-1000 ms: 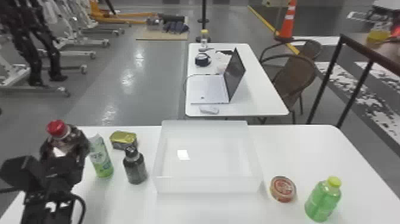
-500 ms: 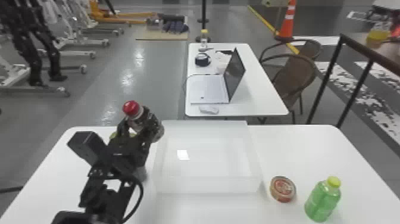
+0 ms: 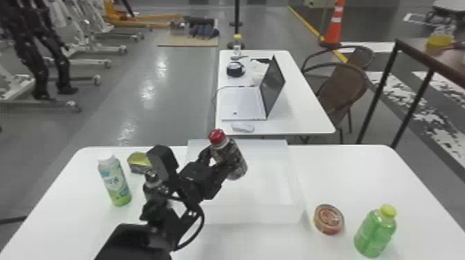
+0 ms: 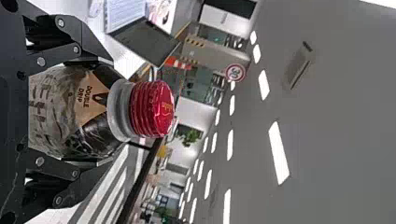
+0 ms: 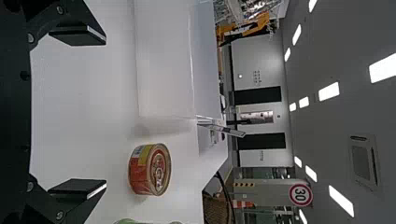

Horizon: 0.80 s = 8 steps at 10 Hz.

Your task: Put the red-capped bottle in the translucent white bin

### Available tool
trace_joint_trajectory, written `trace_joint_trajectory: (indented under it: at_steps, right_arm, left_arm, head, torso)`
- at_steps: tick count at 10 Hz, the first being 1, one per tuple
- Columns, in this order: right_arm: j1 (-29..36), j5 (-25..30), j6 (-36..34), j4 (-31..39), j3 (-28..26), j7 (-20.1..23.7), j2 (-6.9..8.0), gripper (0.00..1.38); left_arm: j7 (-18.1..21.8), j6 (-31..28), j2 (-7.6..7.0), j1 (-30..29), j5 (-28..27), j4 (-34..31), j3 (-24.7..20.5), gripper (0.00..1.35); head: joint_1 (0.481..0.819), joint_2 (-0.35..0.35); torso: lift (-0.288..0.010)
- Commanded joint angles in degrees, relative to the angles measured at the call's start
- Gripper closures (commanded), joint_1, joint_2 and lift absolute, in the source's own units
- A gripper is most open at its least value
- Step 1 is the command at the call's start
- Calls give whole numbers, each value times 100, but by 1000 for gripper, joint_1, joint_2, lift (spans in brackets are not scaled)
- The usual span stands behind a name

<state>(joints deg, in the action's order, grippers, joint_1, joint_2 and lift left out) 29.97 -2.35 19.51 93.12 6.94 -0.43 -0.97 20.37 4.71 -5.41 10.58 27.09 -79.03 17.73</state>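
My left gripper (image 3: 218, 161) is over the left part of the translucent white bin (image 3: 256, 214), shut on the red-capped bottle (image 3: 237, 159). The bottle is held above the bin, leaning a little, cap up. From the left wrist, my left gripper (image 4: 88, 112) clasps the dark, patterned body of the bottle (image 4: 93, 107) between both fingers, with the red cap beyond them. In the right wrist view, my right gripper (image 5: 100, 112) stands open with nothing between its fingers, on the near side of the bin (image 5: 163, 60).
Left of the bin stand a green-and-white bottle (image 3: 116, 183), a yellow-topped can (image 3: 138, 162) and a dark bottle (image 3: 151, 188) partly behind the left arm. To its right are a round red can (image 3: 328, 219) and a green bottle (image 3: 375, 233). A laptop (image 3: 244, 103) sits on the table behind.
The left arm has swung rightward from the table's left side, carrying the red-capped bottle over the bin. The green-and-white bottle is uncovered again. The things on the right have stayed put.
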Motion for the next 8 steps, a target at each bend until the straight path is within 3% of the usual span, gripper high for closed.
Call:
trace_joint_trajectory:
  at_steps: [1,3,5,6,8]
  right_arm:
    - [0,-2,0,-13,0,-1,0,205]
    - [0,-11,0,-13,0,-1,0,205]
    - [0,-11,0,-13,0,-1,0,205]
    - [0,-11,0,-13,0,-1,0,205]
    - [9,-11,0,-13,0,-1,0,205]
  left_arm:
    - [99,-49,111,234,-143,625,37,955]
    - [125,109,128,313,-433,986,-42,904]
    - [99,276,199,313,-732,995,-262,300]
    - [55,390,208,296,-758,995,-306,121]
    - [46,628,208,243,-776,986,-332,122]
  head:
    - [549,0]
    - [549,0]
    - [549,0]
    - [549,0]
    - [549,0]
  torso:
    - [-100]
    - [-100]
    - [-100]
    - [-100]
    - [-100]
